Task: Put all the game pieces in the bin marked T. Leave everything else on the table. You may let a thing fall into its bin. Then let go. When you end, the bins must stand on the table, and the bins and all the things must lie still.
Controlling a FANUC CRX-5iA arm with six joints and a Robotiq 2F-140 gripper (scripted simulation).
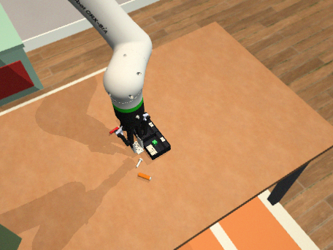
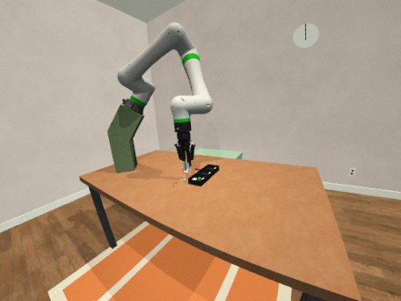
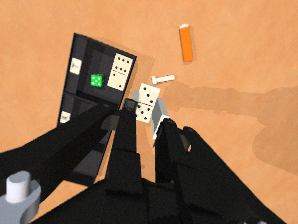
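We are at the transfer step for the second domino. The landmark is the bin block (image 1: pixel 167 149) (image 2: pixel 196 182) (image 3: pixel 129 57), a black tray with several compartments on the table (image 1: pixel 234 120) (image 2: pixel 264 194) (image 3: pixel 240 22). We cannot read the letters on its labels.

Two game pieces already lie in its end compartment: the green die (image 1: pixel 155 142) (image 2: pixel 200 179) (image 3: pixel 96 80) and the first domino (image 1: pixel 151 150) (image 3: pixel 120 72). We judge this compartment to be bin T. The held domino (image 1: pixel 137 148) (image 2: pixel 186 170) (image 3: pixel 148 102) is just beside the block, outside its long wall.

The tool (image 1: pixel 136 143) (image 2: pixel 187 169) (image 3: pixel 145 103) is nearly closed, its pads gripping the held domino from both sides. We see no contact between the domino and the block.

For the next move, we carry the domino across the near wall, keeping it above the rim, centre it over the die's compartment, and then open the tool. A low pass could strike the wall and shift the block.

We leave the white bolt (image 1: pixel 139 162) (image 2: pixel 183 179) (image 3: pixel 163 79), the orange stick (image 1: pixel 144 176) (image 2: pixel 175 183) (image 3: pixel 186 44) and the red thing (image 1: pixel 114 130) (image 2: pixel 197 169) beside the block on the table.
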